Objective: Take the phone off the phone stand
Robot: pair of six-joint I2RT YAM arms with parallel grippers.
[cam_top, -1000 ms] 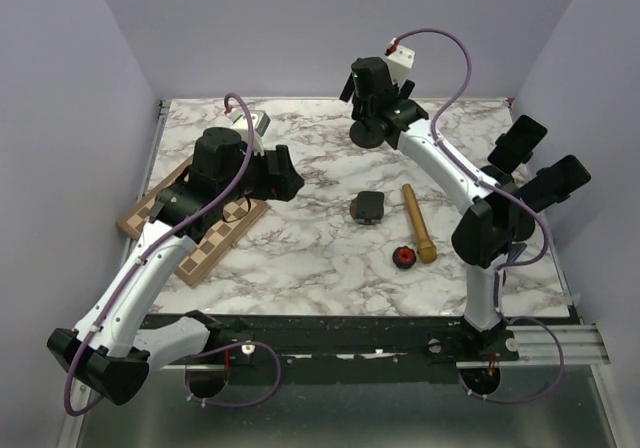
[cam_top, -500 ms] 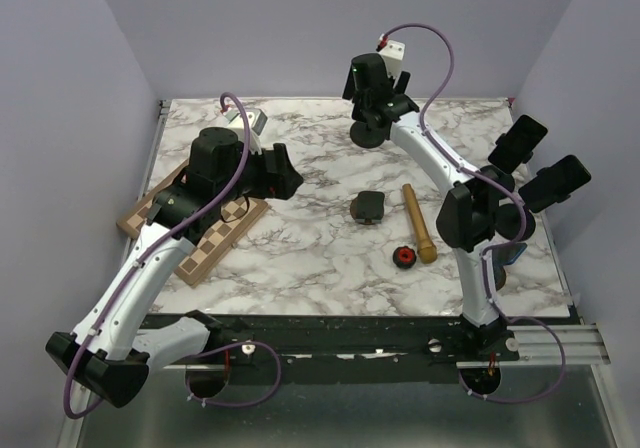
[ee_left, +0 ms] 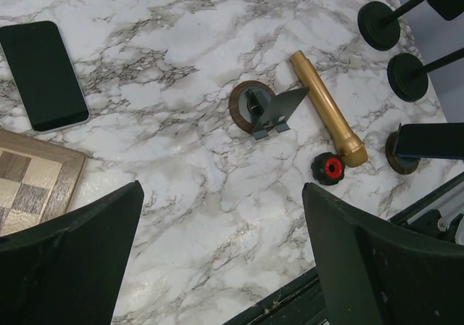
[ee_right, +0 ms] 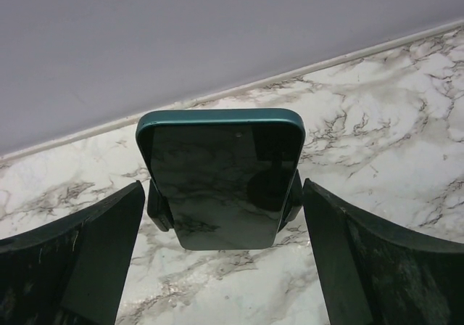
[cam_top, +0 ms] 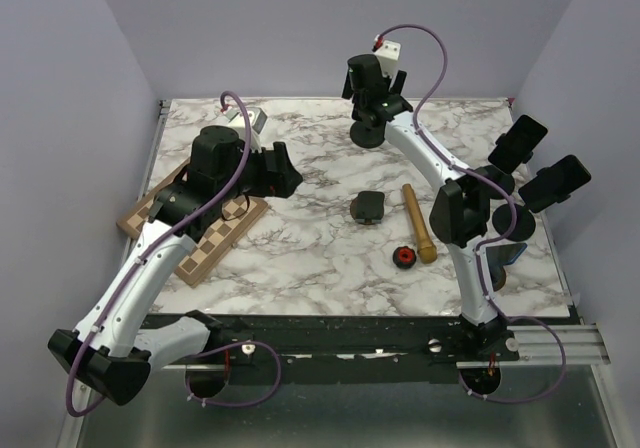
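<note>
A teal-edged phone (ee_right: 221, 173) with a dark screen stands upright in a black clamp stand (ee_right: 155, 207) at the back of the table. My right gripper (ee_right: 223, 220) is open, with one finger on each side of the phone and a gap on both sides. In the top view the right gripper (cam_top: 372, 100) hangs over the stand's round base (cam_top: 368, 135) and hides the phone. My left gripper (cam_top: 284, 171) is open and empty above the left middle of the table; its wrist view (ee_left: 221, 194) shows bare marble between its fingers.
A black phone (ee_left: 45, 75) lies flat by a chessboard (cam_top: 190, 236). An empty small stand (cam_top: 368, 206), a golden cylinder (cam_top: 418, 223) and a red-and-black knob (cam_top: 404, 258) lie mid-table. More phones on stands (cam_top: 517, 143) (cam_top: 555, 181) stand at the right edge.
My right gripper has moved a little back and left over the stand, and its elbow has swung left. The left arm has barely moved.
</note>
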